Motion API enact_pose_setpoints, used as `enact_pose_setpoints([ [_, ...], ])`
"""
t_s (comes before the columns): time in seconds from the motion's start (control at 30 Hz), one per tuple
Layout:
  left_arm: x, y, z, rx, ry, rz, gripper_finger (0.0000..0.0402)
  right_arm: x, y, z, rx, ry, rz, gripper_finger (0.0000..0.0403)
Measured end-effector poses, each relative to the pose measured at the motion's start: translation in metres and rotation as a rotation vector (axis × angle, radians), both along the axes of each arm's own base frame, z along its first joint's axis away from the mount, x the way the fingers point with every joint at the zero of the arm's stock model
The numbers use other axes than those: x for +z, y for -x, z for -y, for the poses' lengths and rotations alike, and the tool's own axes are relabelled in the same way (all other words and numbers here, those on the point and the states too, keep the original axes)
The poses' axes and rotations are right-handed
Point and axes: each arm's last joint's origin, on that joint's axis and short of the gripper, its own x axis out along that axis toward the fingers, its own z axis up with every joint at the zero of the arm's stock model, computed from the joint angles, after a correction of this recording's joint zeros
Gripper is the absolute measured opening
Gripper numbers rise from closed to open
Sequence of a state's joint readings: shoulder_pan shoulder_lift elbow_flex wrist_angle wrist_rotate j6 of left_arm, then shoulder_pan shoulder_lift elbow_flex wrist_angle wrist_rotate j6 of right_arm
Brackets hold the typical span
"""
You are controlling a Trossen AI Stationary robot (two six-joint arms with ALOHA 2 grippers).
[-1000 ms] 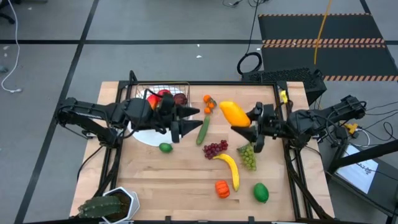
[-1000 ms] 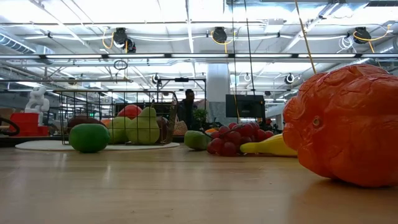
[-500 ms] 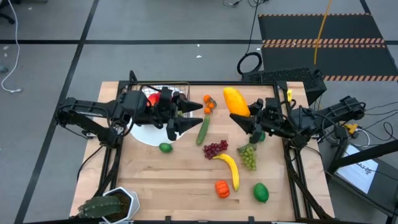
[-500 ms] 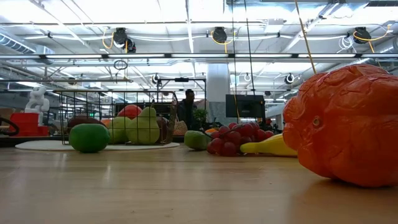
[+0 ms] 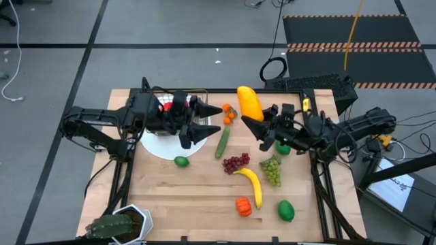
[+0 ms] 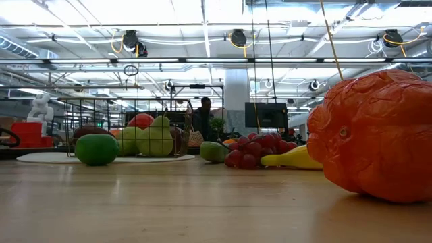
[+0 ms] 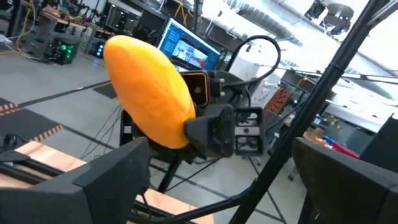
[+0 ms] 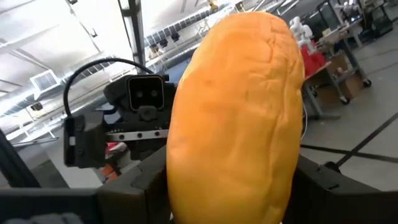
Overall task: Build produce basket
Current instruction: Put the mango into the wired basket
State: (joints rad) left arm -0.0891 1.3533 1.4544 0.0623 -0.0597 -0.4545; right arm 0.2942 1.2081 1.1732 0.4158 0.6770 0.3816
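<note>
The right gripper (image 5: 253,122) clamps its fingers around the smooth, probably light, slippery mango (image 5: 249,102) above the far tabletop, facing the left gripper's (image 5: 210,120) wide-open, empty fingers, best taken mid-body.

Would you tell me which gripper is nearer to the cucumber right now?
The left. The left gripper, open, hovers just beside the cucumber on the basket side. The right gripper, shut on the mango, is farther off on the cucumber's other side.
</note>
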Motion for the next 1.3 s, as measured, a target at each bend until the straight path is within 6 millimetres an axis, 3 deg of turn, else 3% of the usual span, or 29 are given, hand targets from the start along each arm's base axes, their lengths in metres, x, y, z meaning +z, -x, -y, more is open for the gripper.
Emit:
enact_pose_setpoints([
  [0.33,-0.009,-0.012,-0.008,0.015,-0.001,-0.030,0.0390,-0.003,-0.008,0.001,0.120,0.114,-0.023,0.0208],
  [0.67,-0.015,-0.038,-0.017,0.021,0.045,0.086,0.0390,-0.004,-0.009,0.002,0.110,0.284,-0.082,0.0208],
  [1.1,-0.028,-0.062,-0.023,0.032,0.072,0.149,0.0388,-0.009,-0.011,0.006,0.097,0.297,-0.135,0.0208],
  [1.3,-0.027,-0.061,-0.023,0.030,0.059,0.164,0.0332,-0.009,-0.011,0.006,0.097,0.296,-0.135,0.0208],
])
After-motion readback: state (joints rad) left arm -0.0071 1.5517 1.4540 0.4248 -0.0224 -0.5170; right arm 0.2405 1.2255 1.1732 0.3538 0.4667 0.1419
